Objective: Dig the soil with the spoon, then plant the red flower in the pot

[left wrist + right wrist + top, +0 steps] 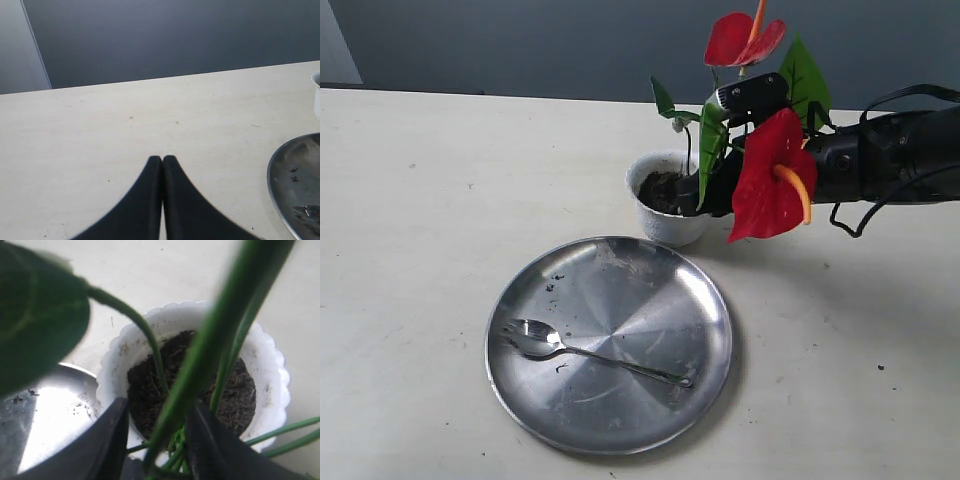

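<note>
The red flower [770, 190] hangs tilted over the white pot [665, 228], its blooms and leaves leaning against the right arm. My right gripper [695, 190] sits at the pot's right rim, closing around the flower's green stems [200, 370], with the gripper [157, 410] just above the near rim of the pot [270, 370]. Dark soil [235, 395] fills the pot, and several green stems reach down to it. The spoon [590, 352] lies on the steel plate [620, 290], bowl to the left. My left gripper [162, 159] is shut on nothing above bare table.
The plate [295, 180] carries a few soil crumbs and lies just in front of the pot [316, 95]. A broad green leaf [35, 315] blocks part of the right wrist view. The right arm's black cables [880, 200] run off to the right.
</note>
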Robot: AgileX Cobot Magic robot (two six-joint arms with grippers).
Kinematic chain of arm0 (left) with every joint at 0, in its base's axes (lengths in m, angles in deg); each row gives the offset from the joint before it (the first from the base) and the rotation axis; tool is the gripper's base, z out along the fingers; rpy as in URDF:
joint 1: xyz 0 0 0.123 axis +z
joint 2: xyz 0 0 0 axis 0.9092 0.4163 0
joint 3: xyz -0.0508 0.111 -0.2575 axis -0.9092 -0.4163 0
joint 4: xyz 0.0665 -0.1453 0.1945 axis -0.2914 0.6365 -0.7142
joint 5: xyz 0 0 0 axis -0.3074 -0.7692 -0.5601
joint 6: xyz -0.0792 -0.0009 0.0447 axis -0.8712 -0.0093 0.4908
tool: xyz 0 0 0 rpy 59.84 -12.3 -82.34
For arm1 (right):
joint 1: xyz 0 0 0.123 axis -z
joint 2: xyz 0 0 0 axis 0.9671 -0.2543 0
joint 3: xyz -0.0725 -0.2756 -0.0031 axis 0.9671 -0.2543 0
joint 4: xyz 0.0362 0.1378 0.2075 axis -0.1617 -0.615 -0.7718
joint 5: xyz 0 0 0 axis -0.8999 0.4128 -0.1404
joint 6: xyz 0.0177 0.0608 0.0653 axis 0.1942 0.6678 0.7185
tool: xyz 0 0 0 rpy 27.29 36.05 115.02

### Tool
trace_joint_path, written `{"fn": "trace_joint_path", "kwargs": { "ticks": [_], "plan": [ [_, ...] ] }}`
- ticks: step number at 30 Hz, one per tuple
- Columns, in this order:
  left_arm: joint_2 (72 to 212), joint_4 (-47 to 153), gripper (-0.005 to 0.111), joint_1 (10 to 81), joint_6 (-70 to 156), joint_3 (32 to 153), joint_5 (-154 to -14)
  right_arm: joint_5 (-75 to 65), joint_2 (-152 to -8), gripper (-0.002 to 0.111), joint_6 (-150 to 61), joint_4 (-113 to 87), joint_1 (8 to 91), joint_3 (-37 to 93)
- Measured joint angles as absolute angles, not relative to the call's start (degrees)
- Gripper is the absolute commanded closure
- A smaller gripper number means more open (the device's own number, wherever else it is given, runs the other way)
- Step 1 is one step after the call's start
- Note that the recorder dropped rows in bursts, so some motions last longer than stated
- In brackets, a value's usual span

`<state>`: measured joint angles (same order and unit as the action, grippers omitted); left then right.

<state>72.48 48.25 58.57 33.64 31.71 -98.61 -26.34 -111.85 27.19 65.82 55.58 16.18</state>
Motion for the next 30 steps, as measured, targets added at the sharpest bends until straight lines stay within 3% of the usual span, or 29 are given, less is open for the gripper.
{"fn": "trace_joint_path", "kwargs": {
  "ticks": [6,12,30],
  "plan": [
    [72.5,48.2,0.106,58.6,33.6,31.7,-98.6,-26.6,-111.8,0.073,28.2,67.3,55.6,16.2],
    [72.5,48.2,0.106,58.6,33.6,31.7,-98.6,-26.0,-111.7,0.107,27.9,68.3,55.6,17.0],
    [72.5,48.2,0.106,58.6,33.6,31.7,-98.6,-28.9,-112.3,0.108,27.8,79.4,55.7,25.1]
  ]
}}
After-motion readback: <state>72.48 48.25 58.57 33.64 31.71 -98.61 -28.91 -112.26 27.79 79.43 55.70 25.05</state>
